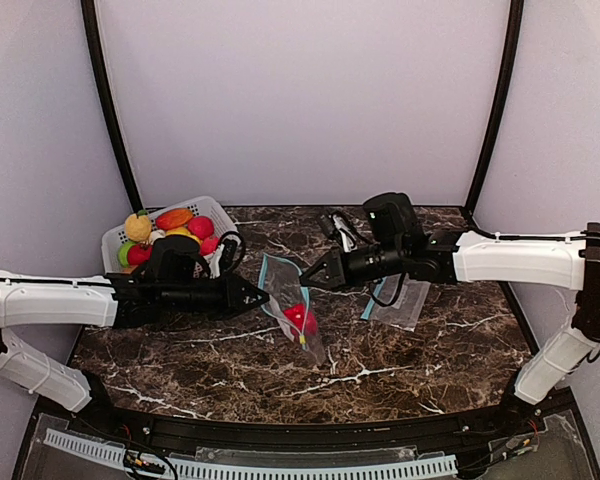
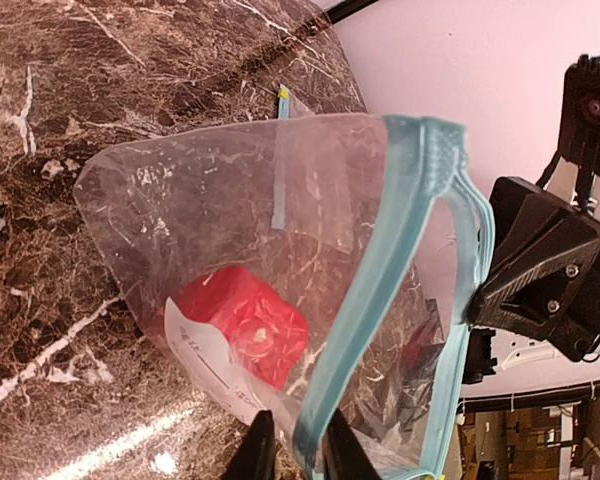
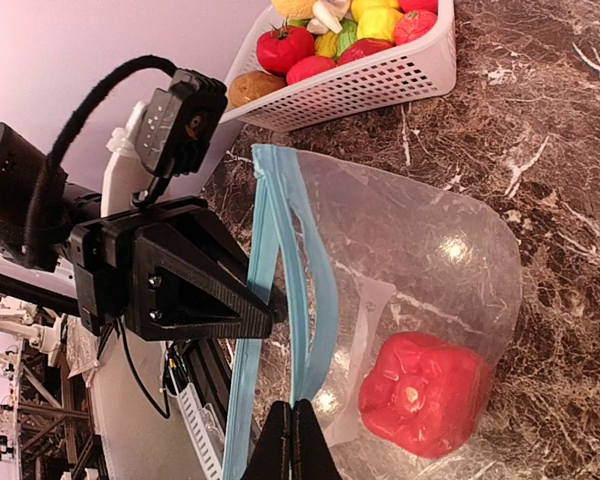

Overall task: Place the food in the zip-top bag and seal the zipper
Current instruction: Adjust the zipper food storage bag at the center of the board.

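Note:
A clear zip-top bag (image 1: 285, 295) with a blue zipper rim hangs between my two grippers over the middle of the table. One red toy pepper (image 3: 425, 390) lies inside it at the bottom. My left gripper (image 2: 298, 452) has its fingers closed narrowly round the near blue rim (image 2: 380, 290) of the bag's mouth. My right gripper (image 3: 298, 440) is shut on the opposite rim strip. The mouth stands open between them. More food (image 1: 175, 222), red, yellow, orange and green, sits in the white basket (image 1: 115, 240) behind my left arm.
A second flat clear bag (image 1: 400, 302) lies on the marble under my right arm. Nothing lies at the back centre. The basket (image 3: 380, 75) stands at the back left corner, close to the wall.

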